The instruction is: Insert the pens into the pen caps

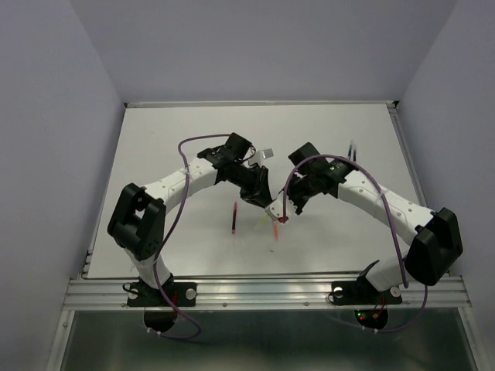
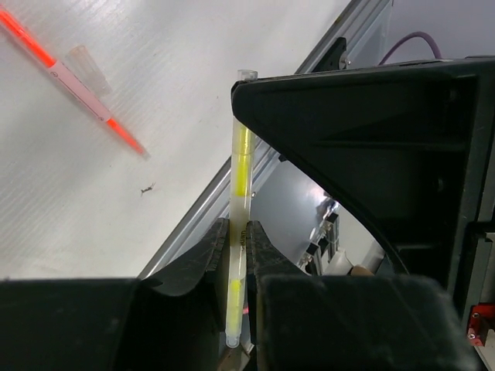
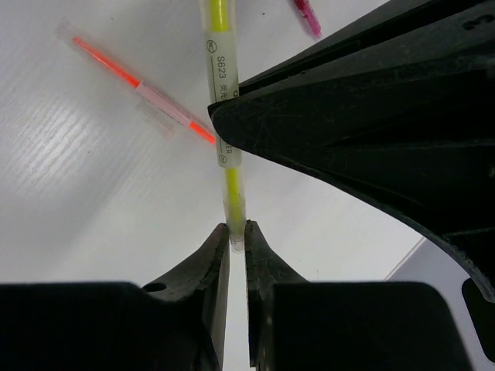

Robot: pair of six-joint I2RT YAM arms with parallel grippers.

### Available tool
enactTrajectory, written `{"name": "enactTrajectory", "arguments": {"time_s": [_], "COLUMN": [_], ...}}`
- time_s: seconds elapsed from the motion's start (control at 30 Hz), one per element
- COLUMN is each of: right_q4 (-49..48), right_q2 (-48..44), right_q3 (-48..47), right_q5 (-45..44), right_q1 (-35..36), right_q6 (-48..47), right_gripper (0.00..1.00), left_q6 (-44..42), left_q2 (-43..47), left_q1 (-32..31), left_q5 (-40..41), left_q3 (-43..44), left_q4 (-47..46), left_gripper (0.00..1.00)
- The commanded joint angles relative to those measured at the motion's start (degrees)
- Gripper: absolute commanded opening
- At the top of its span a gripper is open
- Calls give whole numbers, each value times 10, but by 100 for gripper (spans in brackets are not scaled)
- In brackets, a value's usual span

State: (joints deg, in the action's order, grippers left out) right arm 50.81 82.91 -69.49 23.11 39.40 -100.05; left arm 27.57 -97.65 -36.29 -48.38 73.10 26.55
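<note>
A yellow pen (image 2: 242,154) is held in the air between both grippers. My left gripper (image 2: 238,228) is shut on its lower barrel. My right gripper (image 3: 237,229) is shut on the pen's clear far end (image 3: 236,238); I cannot tell whether that end is a cap. In the top view the two grippers (image 1: 259,199) (image 1: 280,213) meet tip to tip over the front middle of the table. An orange-red pen (image 3: 131,76) lies on the white surface with a pale cap (image 2: 89,66) beside it. A maroon pen (image 1: 233,218) lies left of the grippers.
A dark pen (image 1: 353,148) lies at the back right of the table (image 1: 155,139). The small pale piece on the left wrist is its camera. The metal rail of the near table edge (image 2: 201,205) runs well clear of the grippers.
</note>
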Motion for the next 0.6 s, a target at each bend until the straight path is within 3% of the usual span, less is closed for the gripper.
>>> {"name": "enactTrajectory", "arguments": {"time_s": [0.0, 0.03, 0.2, 0.4, 0.43, 0.47, 0.5, 0.53, 0.57], "right_q4": [-43, -54, -108, -156, -163, -165, -167, -174, -176], "right_q2": [-34, -33, -9, 13, 15, 15, 16, 17, 17], "right_q3": [2, 5, -3, 6, 6, 7, 8, 10, 12], "right_q5": [181, 176, 106, 36, 25, 18, 12, -2, -9], "right_q1": [44, 44, 44, 38, 38, 38, 33, 33, 33], "right_q6": [64, 69, 152, 173, 175, 178, 178, 178, 179], "right_gripper": [12, 18, 23, 33, 39, 56, 65, 86, 100], "left_q6": [-4, -6, -48, -78, -83, -87, -89, -95, -98], "left_q2": [37, 40, 47, 41, 40, 40, 40, 39, 37], "left_q1": [18, 18, 8, -3, -4, -6, -7, -8, -8], "left_q5": [102, 101, 87, 66, 67, 68, 69, 70, 72], "left_q3": [41, 40, 34, -3, -5, -7, -8, -8, -6], "left_q4": [-186, -182, -106, -61, -48, -42, -39, -29, -26], "left_gripper": [0, 0, 0, 0, 0, 0, 0, 0, 0]}}
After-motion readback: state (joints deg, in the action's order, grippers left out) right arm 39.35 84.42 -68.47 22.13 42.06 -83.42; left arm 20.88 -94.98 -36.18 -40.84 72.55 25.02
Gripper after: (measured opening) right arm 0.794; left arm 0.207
